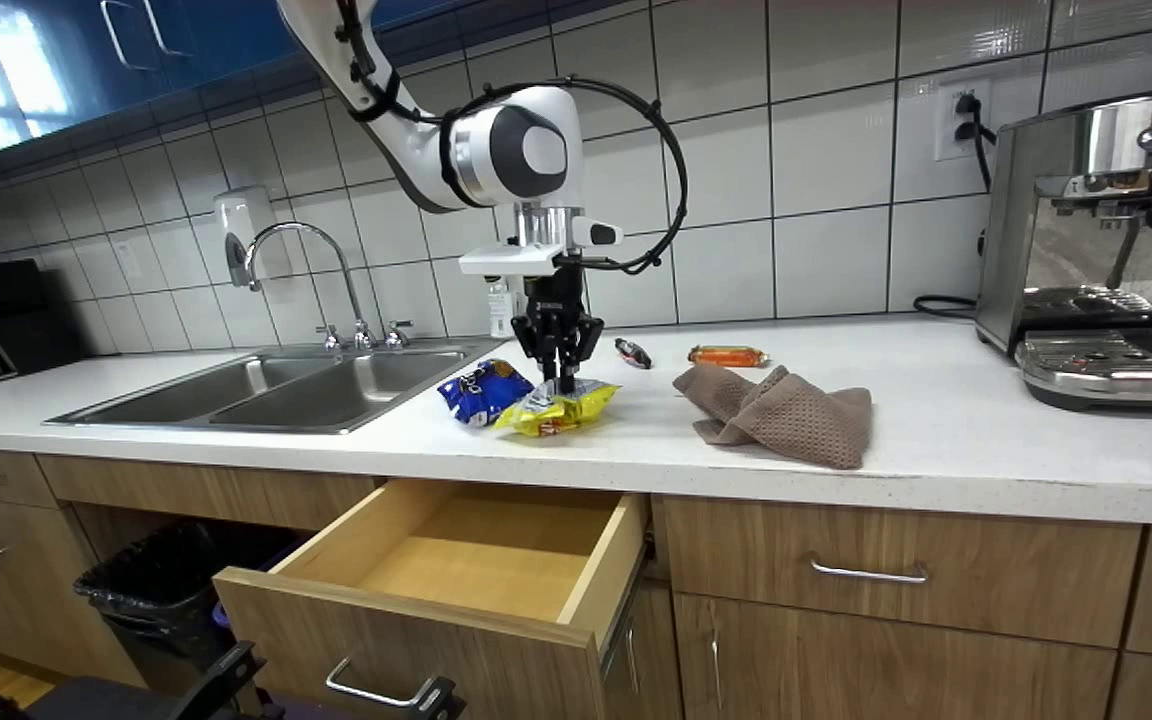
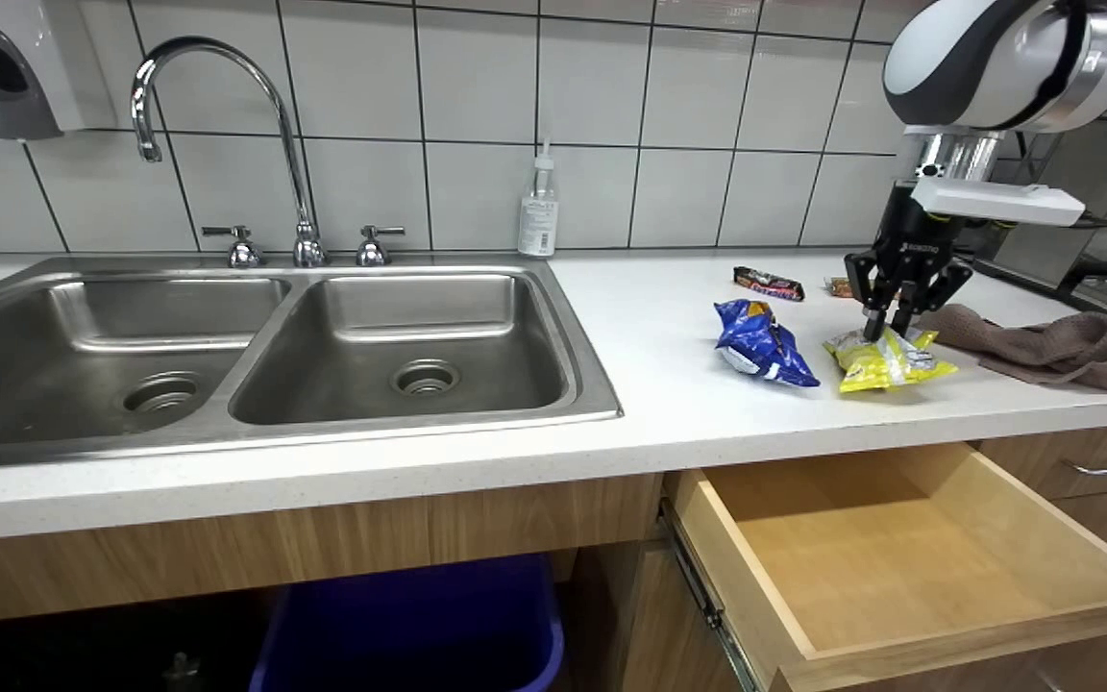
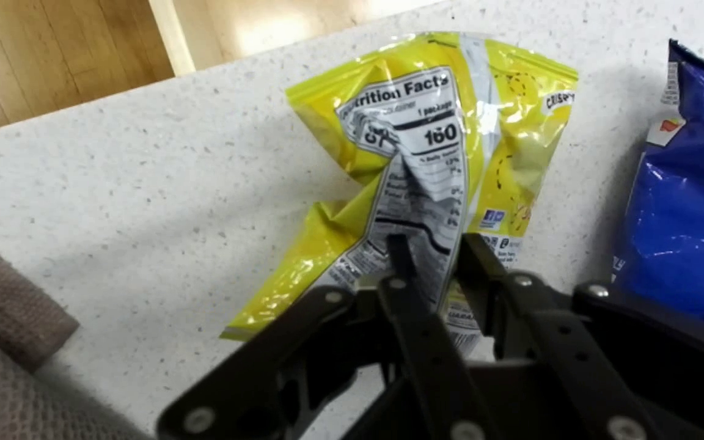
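On the counter (image 1: 936,420), in an exterior view, the gripper (image 1: 559,377) points straight down into the yellow bag (image 1: 591,402); the blue bag (image 1: 481,392) sits near ten o'clock and the cloth (image 1: 786,420) at three. The yellow bag looks slick and puffy, so too hard a squeeze could burst it and too light a one could let it slip. In an exterior view, the open drawer (image 2: 899,557) lies at six o'clock, below the counter's front edge; a bag lost over that edge could tumble in. There a gap shows between the two bags, yet a swing towards nine o'clock could shove the blue one. In the wrist view, the fingers (image 3: 480,256) appear to pinch a crumpled fold below the yellow bag's middle; that off-centre hold could let the end at twelve o'clock sag or twist if lifted. The cloth, at eight, could catch a dragged corner, and the wooden floor (image 3: 52,67) shows at ten, where a dropped bag might land.
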You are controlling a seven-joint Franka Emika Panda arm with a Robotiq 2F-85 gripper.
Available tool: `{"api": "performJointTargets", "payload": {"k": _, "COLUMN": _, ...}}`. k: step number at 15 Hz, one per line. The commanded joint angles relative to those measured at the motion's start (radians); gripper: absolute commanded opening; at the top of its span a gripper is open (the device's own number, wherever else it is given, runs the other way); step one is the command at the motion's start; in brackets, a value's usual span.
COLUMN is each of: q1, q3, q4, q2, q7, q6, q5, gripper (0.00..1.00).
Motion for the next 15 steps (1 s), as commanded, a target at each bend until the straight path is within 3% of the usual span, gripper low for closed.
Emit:
{"api": "performJointTargets", "payload": {"k": 1, "q1": -0.022, "q3": 0.022, "q4": 0.022, "q2": 0.002, "q7": 0.019, "q6": -0.031, "q5": 0.004, "gripper": 0.0}}
{"api": "performJointTargets", "payload": {"k": 9, "q1": -0.026, "q3": 0.023, "q4": -0.028, "q2": -0.05, "q7": 0.008, "q6": -0.018, "q5": 0.013, "gripper": 0.0}}
{"api": "performJointTargets", "payload": {"k": 15, "q1": -0.022, "q3": 0.021, "q4": -0.129, "q2": -0.146, "q7": 0.007, "q6": 0.007, "q5": 0.017, "gripper": 0.0}}
